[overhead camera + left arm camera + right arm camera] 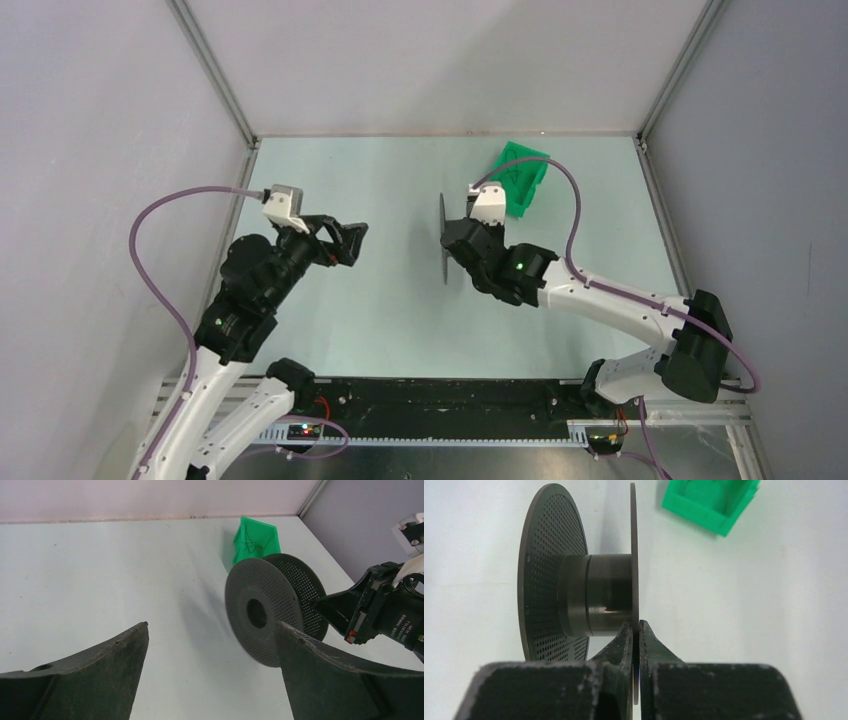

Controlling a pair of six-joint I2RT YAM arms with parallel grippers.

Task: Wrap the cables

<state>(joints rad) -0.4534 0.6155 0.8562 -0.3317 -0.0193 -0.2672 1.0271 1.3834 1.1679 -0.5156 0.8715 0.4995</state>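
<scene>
Green bin (532, 196) holds cable (248, 541), 2 o'clock from right gripper (452, 241) clamped on reel (443, 240); left gripper (359, 245) agape, farther.

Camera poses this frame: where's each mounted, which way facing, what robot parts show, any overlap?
Top external: above and behind the bases, looking down on the table; both arms show, left gripper open, right gripper pinching the reel.
Left wrist: on the left arm, facing across the table at the reel and green bin; own fingers frame the bottom, right gripper at right.
Right wrist: on the right arm, looking along its shut fingers at the reel's flange, edge-on.
Shared: reel and green bin appear in all three.
</scene>
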